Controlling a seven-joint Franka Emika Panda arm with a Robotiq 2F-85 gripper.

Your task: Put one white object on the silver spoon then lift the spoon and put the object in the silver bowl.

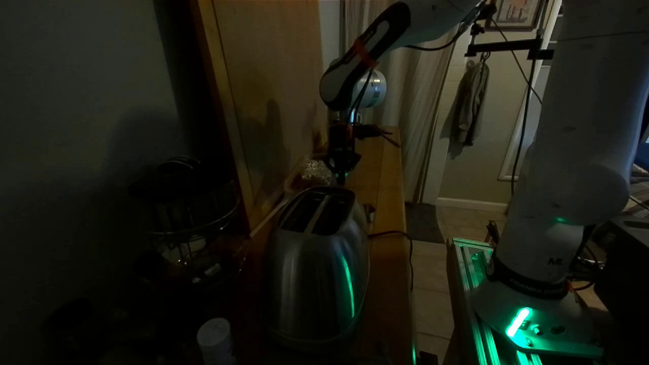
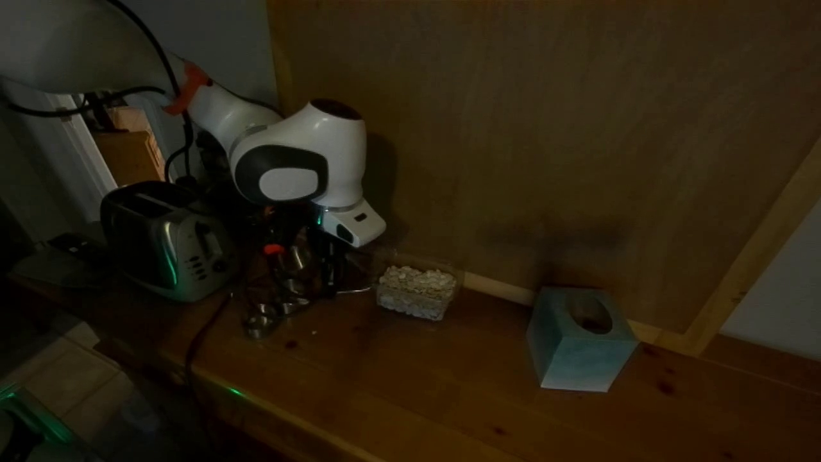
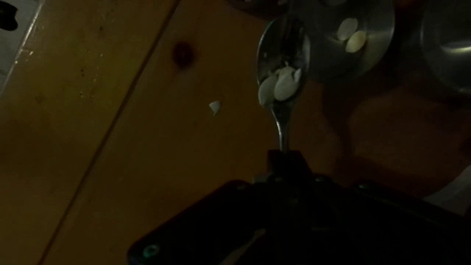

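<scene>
Fingers [image 3: 297,165] clamp the silver spoon [image 3: 282,115], white flakes [image 3: 286,87] aboard; carrying seems in hand, next likely needing a tip into the neighbouring silver bowl [image 3: 329,60].

Dim overall, soft in wrist view. In an exterior view: near-black at lower left, glaring green at lower right from the arm's base light [image 1: 518,322], mirrored on toaster [image 1: 319,274].

The light is dim and leaves much in deep shadow. A wooden panel [image 2: 545,128] stands upright behind the desk [image 2: 487,410]. In an exterior view, a long curtain [image 1: 421,106] hangs beside a wall [image 1: 469,175] with a framed picture [image 1: 516,13]; a dark mat [image 1: 425,223] lies on the tiled floor [image 1: 431,309].
</scene>
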